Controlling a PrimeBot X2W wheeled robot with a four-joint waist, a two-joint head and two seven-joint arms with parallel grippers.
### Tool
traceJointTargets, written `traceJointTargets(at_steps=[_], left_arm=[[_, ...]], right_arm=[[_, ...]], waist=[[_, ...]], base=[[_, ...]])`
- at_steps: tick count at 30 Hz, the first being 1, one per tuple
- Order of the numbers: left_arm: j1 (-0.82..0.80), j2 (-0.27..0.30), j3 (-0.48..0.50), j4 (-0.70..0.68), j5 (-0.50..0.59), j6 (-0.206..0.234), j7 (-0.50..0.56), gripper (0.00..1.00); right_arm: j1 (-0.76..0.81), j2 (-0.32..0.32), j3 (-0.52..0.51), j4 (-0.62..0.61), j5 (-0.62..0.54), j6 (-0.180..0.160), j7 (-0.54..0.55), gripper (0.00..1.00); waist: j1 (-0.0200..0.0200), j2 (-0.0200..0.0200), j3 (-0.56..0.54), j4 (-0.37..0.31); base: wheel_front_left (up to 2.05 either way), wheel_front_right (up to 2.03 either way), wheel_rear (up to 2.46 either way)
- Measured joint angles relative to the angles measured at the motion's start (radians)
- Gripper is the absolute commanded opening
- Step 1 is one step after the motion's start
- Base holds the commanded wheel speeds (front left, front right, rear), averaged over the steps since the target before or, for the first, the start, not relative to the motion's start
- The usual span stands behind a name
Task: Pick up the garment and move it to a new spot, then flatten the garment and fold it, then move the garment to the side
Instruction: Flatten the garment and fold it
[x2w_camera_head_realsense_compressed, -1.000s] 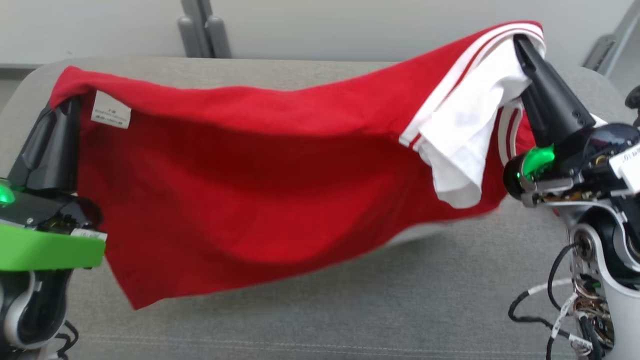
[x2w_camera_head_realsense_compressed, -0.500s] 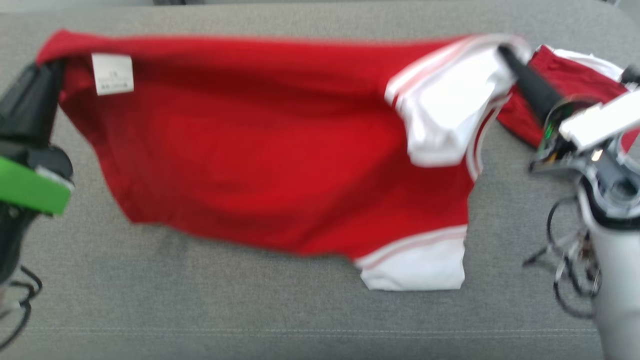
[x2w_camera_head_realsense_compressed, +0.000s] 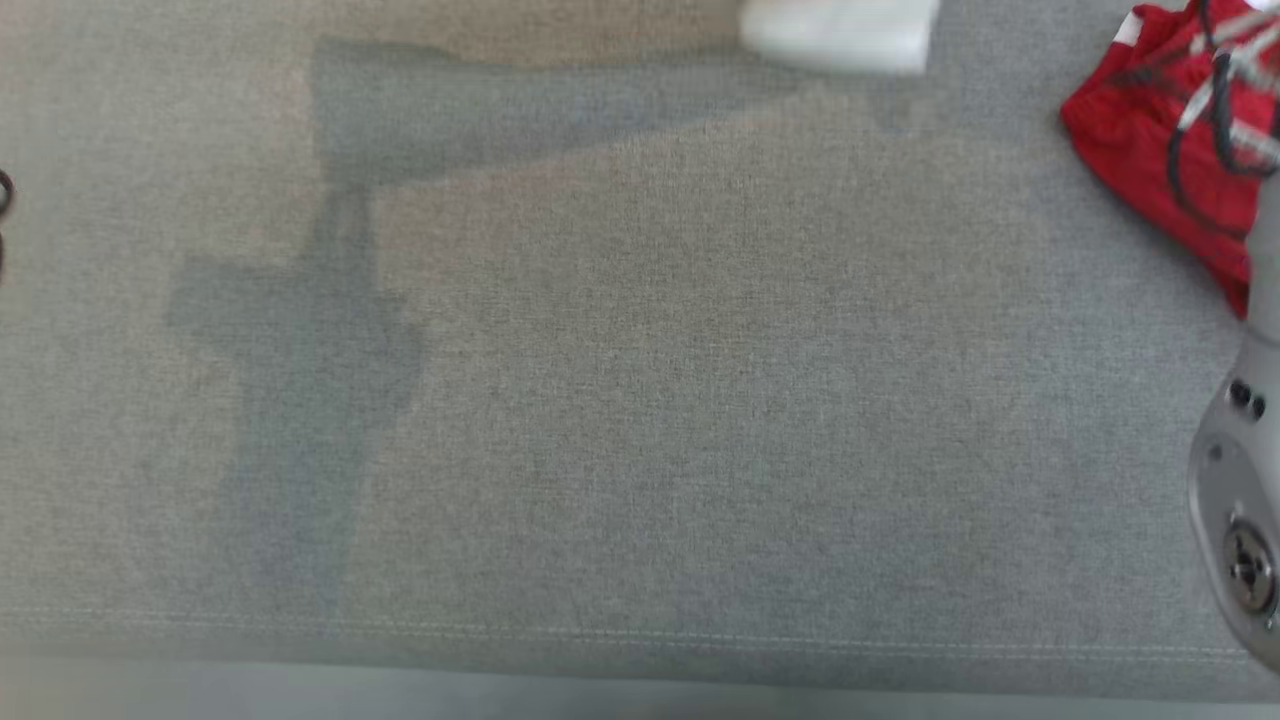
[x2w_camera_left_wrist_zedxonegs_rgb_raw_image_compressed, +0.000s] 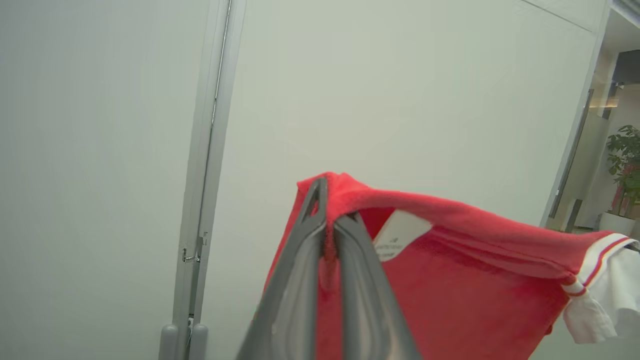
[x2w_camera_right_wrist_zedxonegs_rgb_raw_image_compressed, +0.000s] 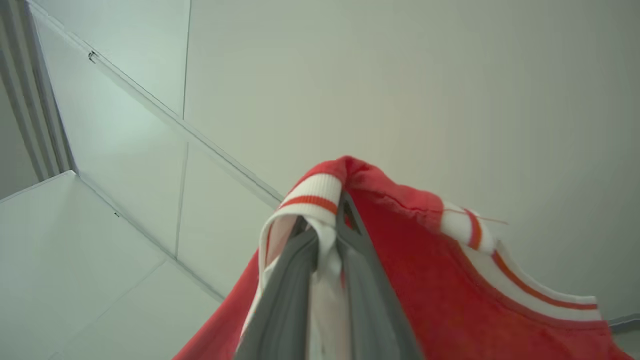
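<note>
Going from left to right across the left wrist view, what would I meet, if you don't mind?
Grey vertical door post → left gripper, shut on a corner of the red garment → white label → white sleeve.

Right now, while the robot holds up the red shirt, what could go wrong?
1. The left gripper pinches just a thin edge of the red shirt, so it might slip out.
2. The right gripper has the white striped cuff bunched in its grip, so the shirt may land creased on the grey cushion instead of flat.
</note>
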Motion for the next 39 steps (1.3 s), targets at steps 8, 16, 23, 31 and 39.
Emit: traceJointTargets(at_steps=[8, 16, 23, 31, 39], left_arm=[[-0.045, -0.024, -0.035, 0.026, 0.074, -0.079, -0.16, 0.0], [0.437, -0.049, -0.127, 0.176, 0.098, -0.12, -0.239, 0.0], [0.683, -0.053, -0.13, 0.256, 0.063, -0.124, -0.239, 0.0], [0.716, -0.057, -0.064, 0.256, 0.056, -0.133, -0.244, 0.0], [0.771, -0.026, -0.04, 0.203, 0.073, -0.141, -0.245, 0.0]], right_arm=[[-0.001, 0.02, 0.157, -0.224, 0.116, 0.015, 0.069, 0.0], [0.669, 0.021, 0.18, -0.194, 0.208, 0.018, 0.111, 0.0], [0.894, 0.037, 0.156, -0.23, 0.27, 0.027, 0.068, 0.0], [0.991, 0.04, 0.147, -0.336, 0.319, 0.025, 0.046, 0.0], [1.093, 0.043, 0.164, -0.402, 0.325, 0.017, 0.051, 0.0]], waist=[[0.0, 0.0, 0.098, -0.019], [0.0001, 0.0, 0.092, -0.041], [-0.0001, 0.0, 0.012, -0.054], [-0.0001, 0.0, -0.079, -0.059], [-0.0001, 0.0, -0.12, -0.068]], base=[[0.0, 0.0, 0.0], [0.0, 0.0, 0.0], [0.0, 0.0, 0.0], [0.0, 0.0, 0.0], [0.0, 0.0, 0.0]])
